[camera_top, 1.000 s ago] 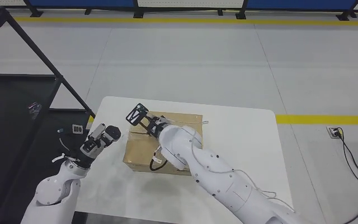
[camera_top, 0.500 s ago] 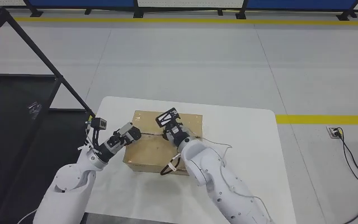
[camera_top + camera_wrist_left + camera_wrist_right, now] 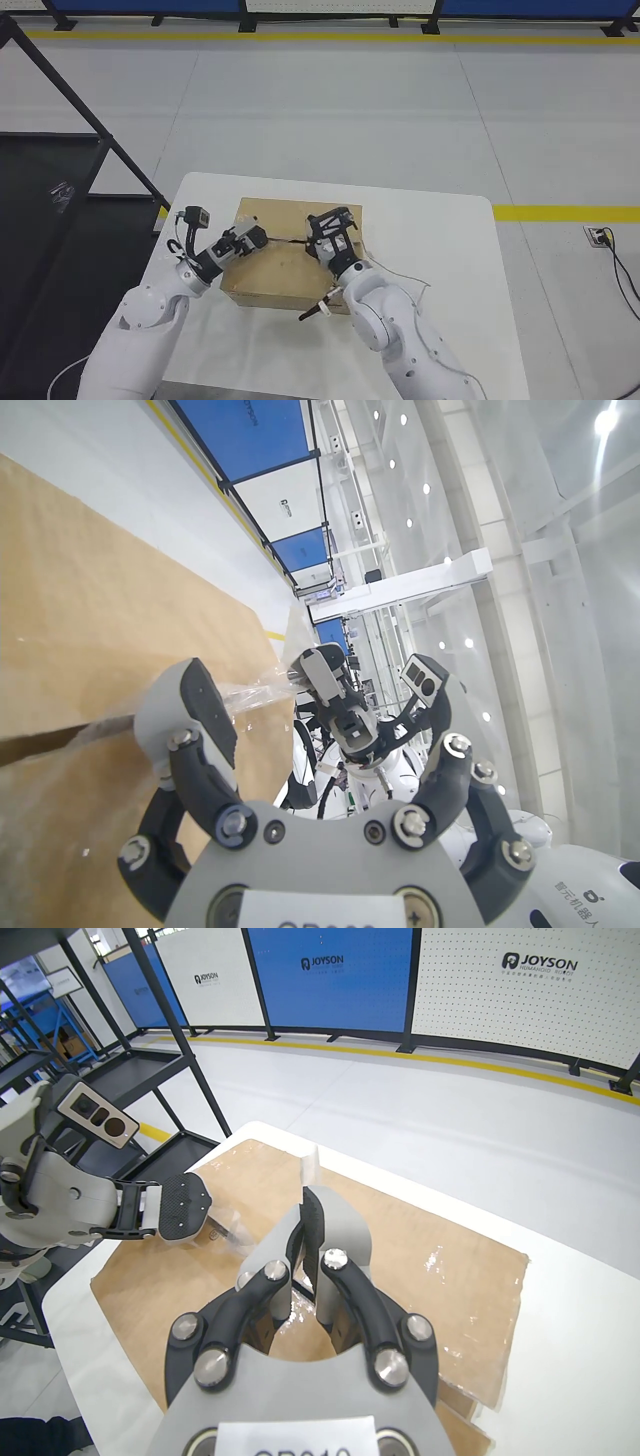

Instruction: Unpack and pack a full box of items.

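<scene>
Bright, even light from ceiling lamps (image 3: 606,421), which flare white; glints show on clear tape (image 3: 432,1258).

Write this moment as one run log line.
box: flaps down | left gripper: open, over box | right gripper: shut on tape

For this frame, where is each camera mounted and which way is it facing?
Top view: overhead, facing down at the table and the cardboard box; left arm and right arm show.
Left wrist view: on the left wrist, facing along the box top; its open left claw frames the view.
Right wrist view: on the right wrist, facing down over the right claw, shut on tape.
Shared: both wrist views show the box and the opposite claw.
</scene>
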`<state>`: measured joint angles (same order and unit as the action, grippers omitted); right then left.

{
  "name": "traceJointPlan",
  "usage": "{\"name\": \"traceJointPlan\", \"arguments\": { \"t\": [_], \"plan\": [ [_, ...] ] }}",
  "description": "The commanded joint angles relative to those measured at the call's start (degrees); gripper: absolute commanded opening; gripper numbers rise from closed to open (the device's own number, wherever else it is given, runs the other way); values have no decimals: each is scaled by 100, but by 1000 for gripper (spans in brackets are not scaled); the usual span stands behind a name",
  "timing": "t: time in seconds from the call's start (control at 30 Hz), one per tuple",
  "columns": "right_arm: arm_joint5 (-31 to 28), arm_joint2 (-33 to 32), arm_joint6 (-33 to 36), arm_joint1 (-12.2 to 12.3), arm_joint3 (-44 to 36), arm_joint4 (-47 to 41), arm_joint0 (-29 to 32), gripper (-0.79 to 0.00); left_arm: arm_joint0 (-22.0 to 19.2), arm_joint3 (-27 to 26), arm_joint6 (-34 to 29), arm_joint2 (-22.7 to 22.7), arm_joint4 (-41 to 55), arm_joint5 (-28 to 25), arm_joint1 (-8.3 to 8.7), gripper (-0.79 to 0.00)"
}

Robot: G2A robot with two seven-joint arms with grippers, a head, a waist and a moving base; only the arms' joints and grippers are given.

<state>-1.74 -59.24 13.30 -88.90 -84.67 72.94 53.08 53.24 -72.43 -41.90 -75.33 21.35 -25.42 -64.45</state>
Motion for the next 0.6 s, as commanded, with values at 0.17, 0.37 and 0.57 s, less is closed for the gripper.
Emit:
{"name": "traceJointPlan", "arguments": {
  "t": [0.17,0.37,0.57],
  "plan": [
    [-39,-67,-103,9,-54,-28,118,-785,-60,116,16,60,-29,-38,-21,0],
    [16,-98,-174,10,-127,1,186,-785,-59,167,-19,12,-12,-46,-15,0],
    [124,-118,-219,13,-242,73,311,-785,-56,187,-49,-17,8,-42,-13,0]
  ]
}}
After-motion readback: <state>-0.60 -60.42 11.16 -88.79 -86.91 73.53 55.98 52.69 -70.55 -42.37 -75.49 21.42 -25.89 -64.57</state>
